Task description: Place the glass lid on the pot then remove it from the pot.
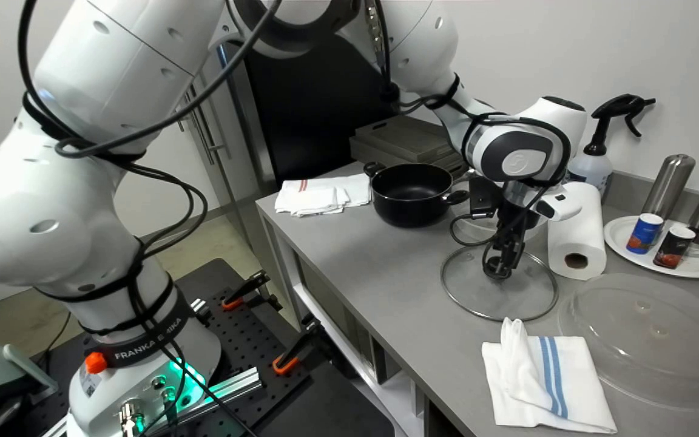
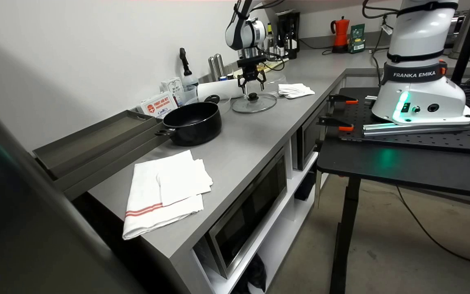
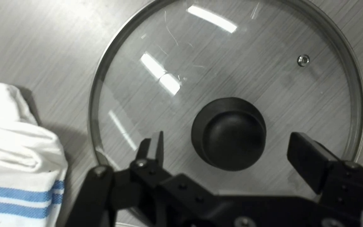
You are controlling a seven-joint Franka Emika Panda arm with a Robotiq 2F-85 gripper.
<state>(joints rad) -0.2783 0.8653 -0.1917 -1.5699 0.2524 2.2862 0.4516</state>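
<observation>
Glass lid [image 2: 254, 106]: on cntr [image 1: 374, 267], knob [image 3: 233, 140] up
Pot [image 1: 410, 197]: left of lid, apart
Gripper [image 2: 252, 87]: jaws wide apart, abv knob

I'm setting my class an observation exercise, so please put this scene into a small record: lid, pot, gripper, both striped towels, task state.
Lid: flat on the counter, knob up
Pot: on the counter, uncovered
Gripper: open over the lid, holding nothing
Blue-striped towel: beside the lid
Red-striped towel: beside the pot
Task state: lid off the pot
</observation>
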